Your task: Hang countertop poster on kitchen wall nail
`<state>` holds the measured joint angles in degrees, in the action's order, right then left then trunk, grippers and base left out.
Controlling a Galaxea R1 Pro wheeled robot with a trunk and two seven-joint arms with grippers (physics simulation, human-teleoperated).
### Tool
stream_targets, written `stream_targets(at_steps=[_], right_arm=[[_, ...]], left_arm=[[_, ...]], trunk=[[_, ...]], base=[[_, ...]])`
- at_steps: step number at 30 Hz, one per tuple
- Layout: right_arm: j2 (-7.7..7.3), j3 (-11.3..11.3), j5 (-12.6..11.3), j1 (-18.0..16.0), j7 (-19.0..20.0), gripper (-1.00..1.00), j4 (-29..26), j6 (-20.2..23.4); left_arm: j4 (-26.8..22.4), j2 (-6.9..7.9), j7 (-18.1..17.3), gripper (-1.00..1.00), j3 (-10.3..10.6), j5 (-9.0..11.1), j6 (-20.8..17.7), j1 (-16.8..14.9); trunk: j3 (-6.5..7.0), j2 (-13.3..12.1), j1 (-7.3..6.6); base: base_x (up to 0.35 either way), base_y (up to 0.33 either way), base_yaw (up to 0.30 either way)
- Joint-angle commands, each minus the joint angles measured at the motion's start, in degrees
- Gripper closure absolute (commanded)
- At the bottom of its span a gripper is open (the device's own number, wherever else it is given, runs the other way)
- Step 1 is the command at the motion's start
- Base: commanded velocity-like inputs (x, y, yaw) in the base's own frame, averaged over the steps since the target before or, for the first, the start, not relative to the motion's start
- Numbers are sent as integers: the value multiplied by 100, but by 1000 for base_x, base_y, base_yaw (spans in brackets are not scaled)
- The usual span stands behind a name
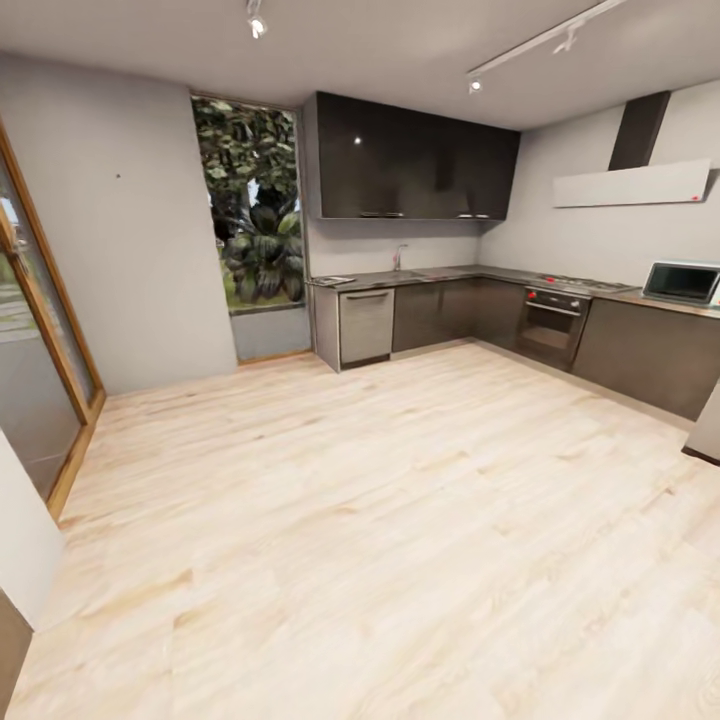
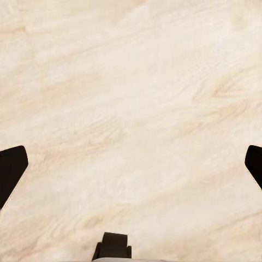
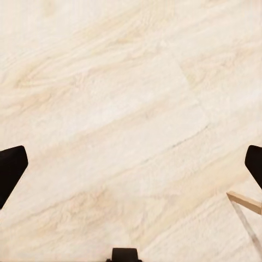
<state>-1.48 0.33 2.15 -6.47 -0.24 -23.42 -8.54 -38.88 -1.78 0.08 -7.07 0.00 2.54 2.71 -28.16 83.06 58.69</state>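
My left gripper and right gripper hang over the pale wood floor, fingers spread wide, holding nothing. Across the kitchen, the grey countertop runs along the upper right of the head view; a flat object at its left end, possibly the poster, is too small to identify.

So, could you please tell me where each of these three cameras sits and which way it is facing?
Head view: on the robot's head, looking forward and down across the wood floor to the kitchen countertop.
Left wrist view: on the left arm, facing the floor; left end effector spread wide.
Right wrist view: on the right arm, facing the floor; right end effector spread wide.
Shared: both wrist views show pale floorboards.
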Motion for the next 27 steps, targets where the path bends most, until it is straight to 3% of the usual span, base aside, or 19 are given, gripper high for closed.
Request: stream_targets(at_steps=[1, 27], right_arm=[[-1, 4, 22, -3, -2, -100, 4, -16], [-8, 8, 22, -3, -4, -100, 10, -16]], left_arm=[[-6, -3, 1, -100, -14, 0, 10, 1], [-5, -3, 1, -100, -14, 0, 10, 1]], trunk=[[-4, 2, 4], [-4, 2, 4]], base=[[339, 72, 0], [339, 108, 0]])
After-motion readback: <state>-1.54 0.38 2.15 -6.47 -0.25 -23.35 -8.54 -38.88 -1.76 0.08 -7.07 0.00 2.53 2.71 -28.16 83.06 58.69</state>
